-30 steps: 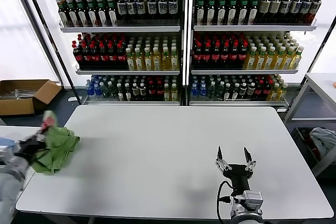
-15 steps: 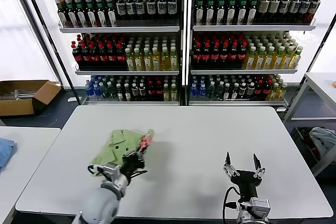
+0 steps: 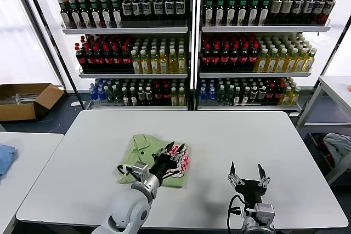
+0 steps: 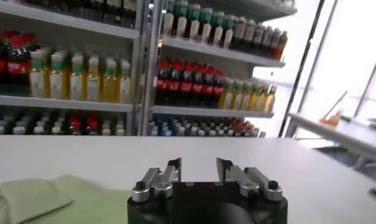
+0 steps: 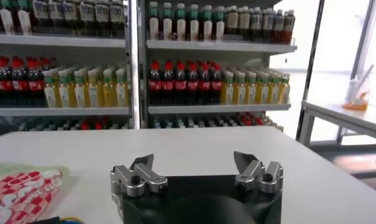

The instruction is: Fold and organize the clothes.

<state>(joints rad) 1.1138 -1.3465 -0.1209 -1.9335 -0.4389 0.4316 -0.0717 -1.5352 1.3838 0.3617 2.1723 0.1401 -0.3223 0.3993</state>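
Our left gripper [image 3: 171, 153], jaws parted and empty, hovers over the light green polo shirt [image 3: 143, 154] mid-table for folding; right gripper [image 3: 248, 175] waits wide near the front edge

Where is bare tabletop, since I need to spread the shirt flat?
Bare patches: between the green polo shirt and the far table edge, and right of the shirt beyond the right hand. Crowded where the left hand sits over the shirt.
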